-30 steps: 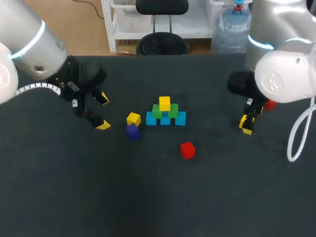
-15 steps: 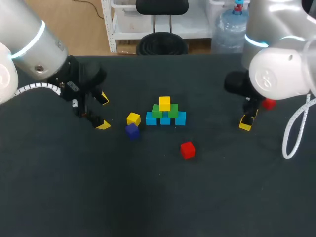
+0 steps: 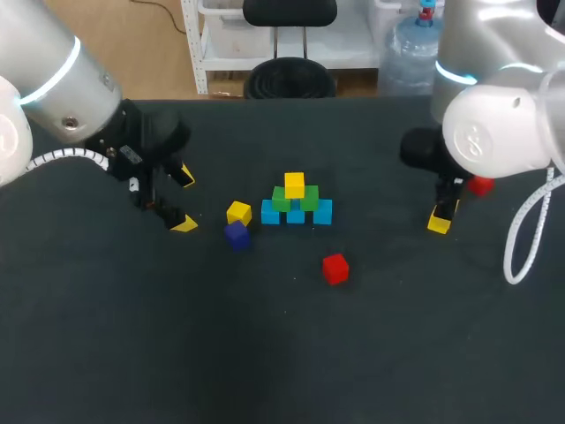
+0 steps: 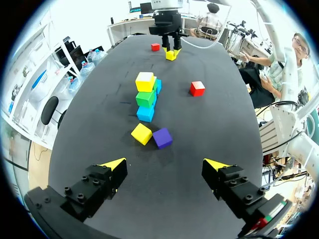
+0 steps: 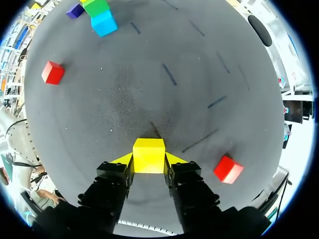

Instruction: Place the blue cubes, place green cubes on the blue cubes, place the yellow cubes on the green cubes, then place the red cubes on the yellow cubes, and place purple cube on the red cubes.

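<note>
— What stands on the dark worktop (image 3: 282, 353)?
— Near its middle, a pyramid (image 3: 295, 205) of cubes: blue cubes (image 3: 323, 212) at the base, green cubes (image 3: 309, 199) on them, and one yellow cube (image 3: 294, 185) on top.
— And the loose pieces?
— Just left of the pyramid lies a second yellow cube (image 3: 238, 213), with a purple cube (image 3: 236, 235) right beside it. A red cube (image 3: 335, 268) lies near the pyramid on the robot's side, a little to the right. A far red cube (image 3: 481, 185) sits well off to the pyramid's right.
— The arms?
— The left end effector (image 3: 184, 200) hangs to the left of the pyramid, released, with nothing between its fingers. The right end effector (image 5: 148, 162) is well to the pyramid's right, close to the far red cube, clenched on a third yellow cube (image 5: 148, 155).
</note>
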